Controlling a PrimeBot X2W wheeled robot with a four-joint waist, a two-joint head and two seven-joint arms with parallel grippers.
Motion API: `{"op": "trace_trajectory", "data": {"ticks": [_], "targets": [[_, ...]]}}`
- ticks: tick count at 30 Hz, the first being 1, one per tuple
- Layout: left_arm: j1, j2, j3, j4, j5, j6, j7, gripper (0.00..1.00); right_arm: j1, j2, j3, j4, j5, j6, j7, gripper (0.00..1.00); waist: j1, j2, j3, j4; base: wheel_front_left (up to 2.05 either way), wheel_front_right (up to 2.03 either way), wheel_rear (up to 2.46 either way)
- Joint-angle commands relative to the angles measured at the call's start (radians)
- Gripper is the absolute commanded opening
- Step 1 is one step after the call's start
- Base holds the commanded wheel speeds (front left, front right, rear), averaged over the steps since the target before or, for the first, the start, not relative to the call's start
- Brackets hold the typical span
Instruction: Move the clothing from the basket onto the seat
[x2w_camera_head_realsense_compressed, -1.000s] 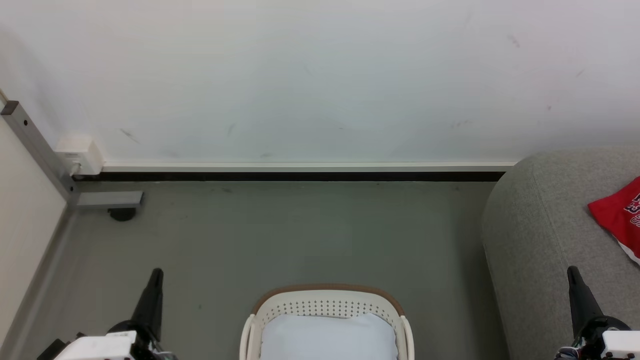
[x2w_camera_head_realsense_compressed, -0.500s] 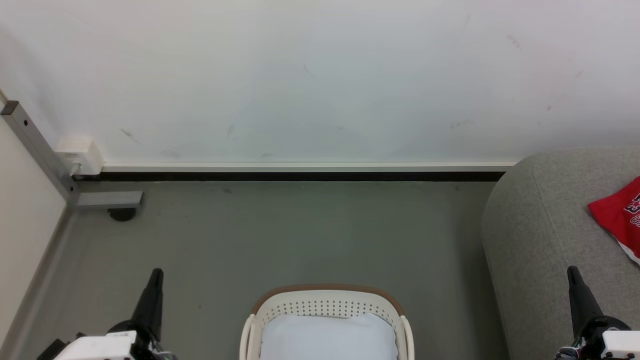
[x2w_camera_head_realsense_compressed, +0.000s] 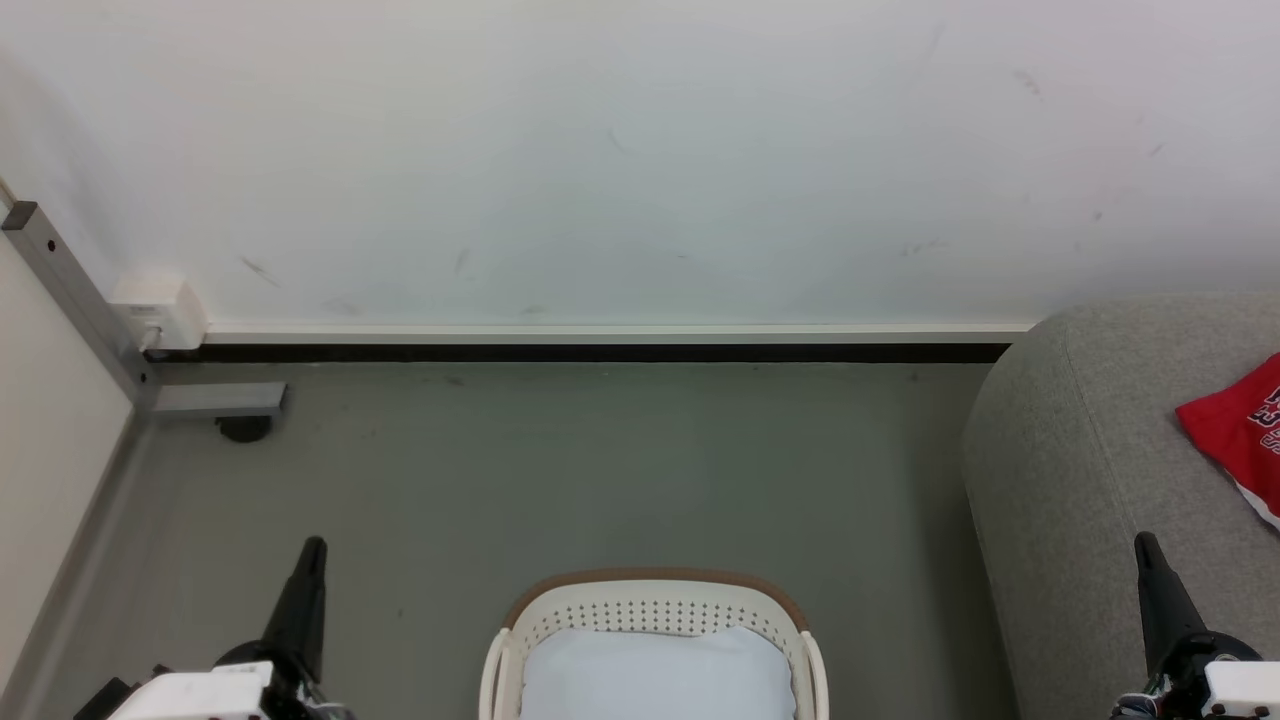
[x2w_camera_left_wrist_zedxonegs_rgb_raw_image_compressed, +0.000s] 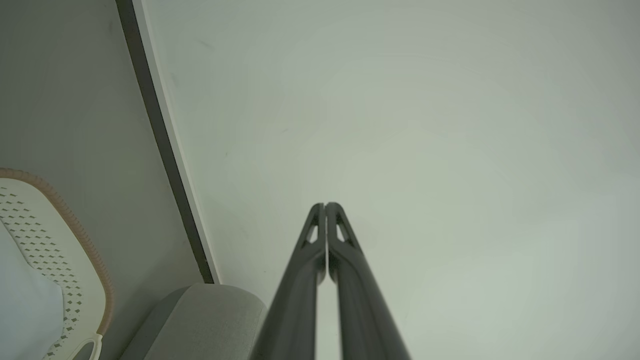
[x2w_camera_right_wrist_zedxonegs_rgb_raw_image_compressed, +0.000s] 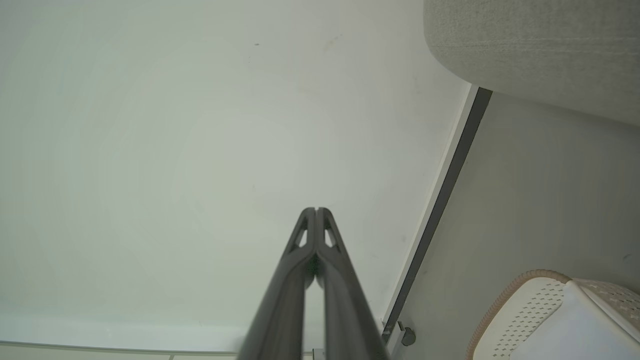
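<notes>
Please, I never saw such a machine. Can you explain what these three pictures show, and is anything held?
It is a wheeled robot with two arms. One picture comes from its head camera, looking down; the two others come from a camera on each wrist. The dark left tool and right tool are both shut and hold nothing. On the grey floor stands a cream-white perforated plastic basket with something pale inside. A bright red garment with white trim lies on the grey fabric sofa.
</notes>
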Motion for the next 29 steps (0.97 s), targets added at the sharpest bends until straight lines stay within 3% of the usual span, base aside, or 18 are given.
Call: {"op": "trace_trajectory", "data": {"ticks": [1,29], "targets": [[-0.009,0.003,0.003,-0.003,-0.013,-0.006,0.004,0.0,-0.012,-0.007,-0.003,-0.004,0.002,-0.002,0.004,0.0,0.0,0.0,0.0,0.0,0.0,0.0,0.0],[-0.009,0.003,0.002,-0.003,-0.014,-0.006,0.004,0.0,-0.012,-0.007,-0.003,-0.004,0.002,-0.002,0.004,0.0,0.0,0.0,0.0,0.0,0.0,0.0,0.0]]}}
